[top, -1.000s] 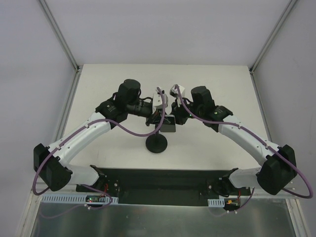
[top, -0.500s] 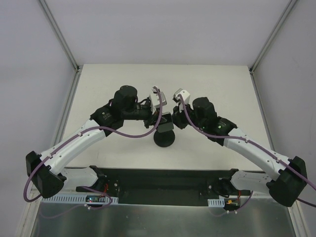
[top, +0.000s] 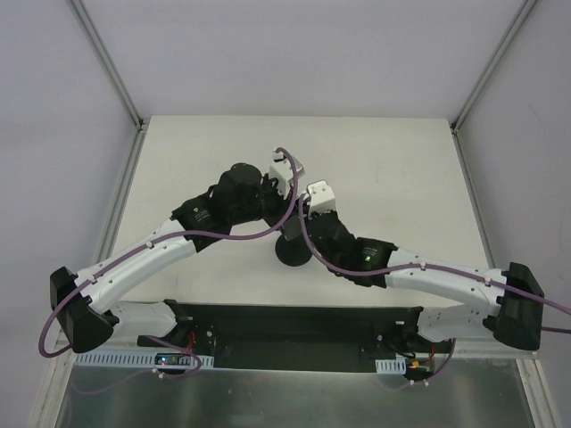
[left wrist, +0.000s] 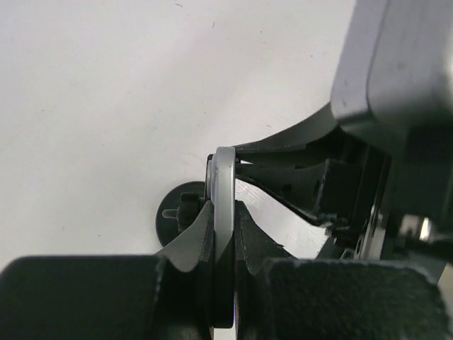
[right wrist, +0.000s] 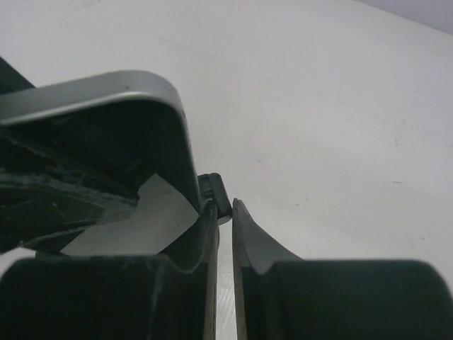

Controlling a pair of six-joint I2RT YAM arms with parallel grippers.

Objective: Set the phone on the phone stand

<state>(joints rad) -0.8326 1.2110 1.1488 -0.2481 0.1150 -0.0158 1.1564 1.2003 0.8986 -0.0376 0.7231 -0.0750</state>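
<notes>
White tabletop (top: 393, 152) is showing in every view, and both arms are meeting over its middle, well away from all four edges. The left gripper (left wrist: 224, 212) is clamping the phone (left wrist: 225, 177) across its two faces, holding it edge-on above the surface. The phone stand (top: 292, 252) is sitting just below the meeting grippers, its disc base lying a little toward the near edge. The right gripper (right wrist: 224, 205) is showing only a thin slit between its fingers, with the tips reaching in at the phone's top. Whether they are pinching anything cannot be told. Trouble is probably lying in the crowding. Either arm could be nudging the stem and tipping or sliding the light stand. The slick glass could also be slipping from the pinch if the phone is catching on the bracket rather than seating.
</notes>
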